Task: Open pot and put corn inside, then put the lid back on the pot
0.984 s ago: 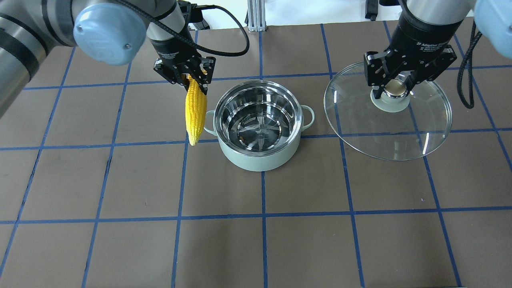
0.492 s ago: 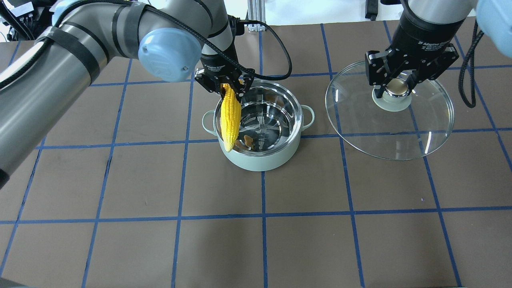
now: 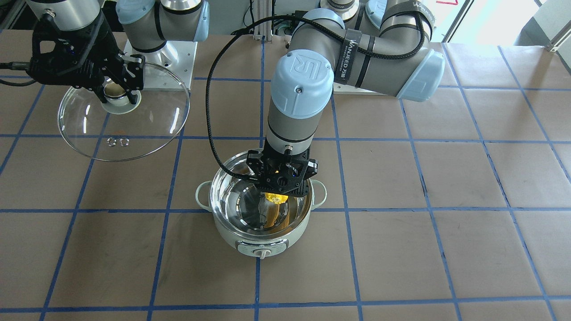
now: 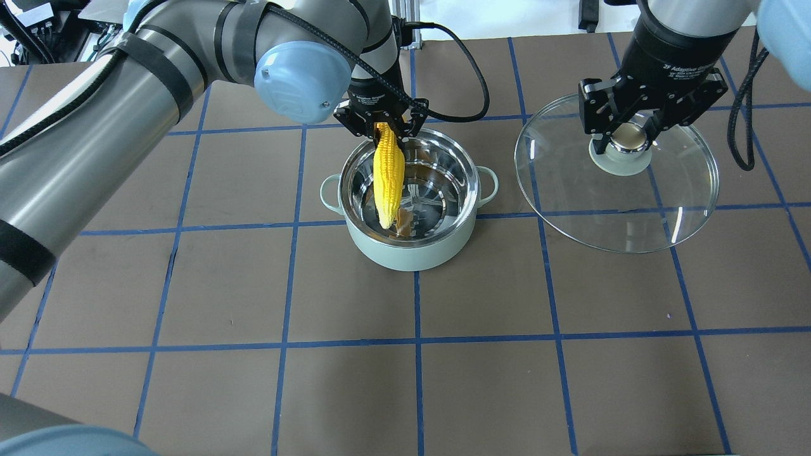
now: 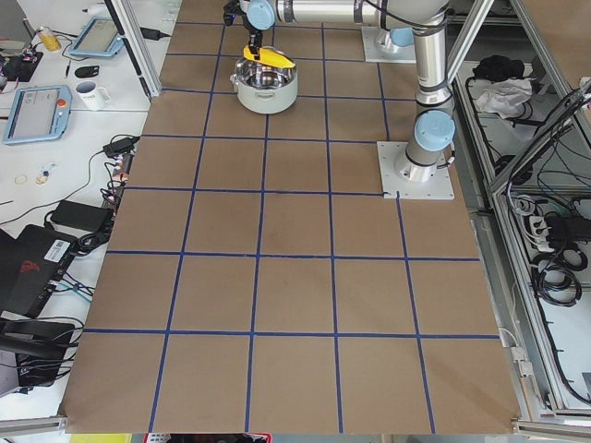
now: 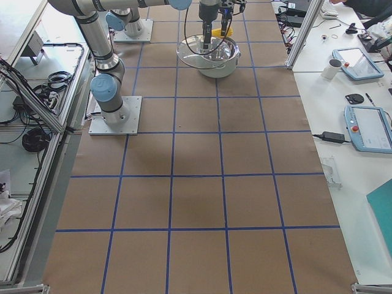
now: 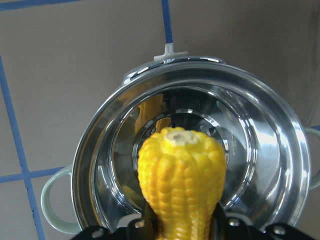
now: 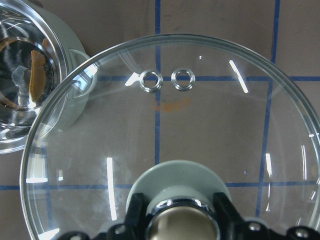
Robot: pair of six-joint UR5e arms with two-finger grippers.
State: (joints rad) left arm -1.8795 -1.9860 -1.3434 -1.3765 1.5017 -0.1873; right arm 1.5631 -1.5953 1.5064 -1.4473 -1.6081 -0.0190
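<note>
L gripper: fingers clenched on the thick end of the corn, narrow gap, cob filling it. Corn is held roughly level over the pot, inside the rim line, nearer the pot's back-left edge. The tip doesn't touch the steel bottom. From the L wrist cam I see the cob end centred over the pot's mouth.

R gripper: fingers either side of the knob, closed onto it, grasping the lid. Lid is off the pot, out past the pot's right handle. In the R wrist cam its rim overlaps that handle. Two vent holes sit on the lid's far side from the knob.

Writing: "2F Adaptive" legible on R gripper body, rest cut off. "UR" logo on the L arm's blue joint cap. Black strap on the L arm has white lettering, reads approx "WANJEED". Pot dial markings too small to read.
</note>
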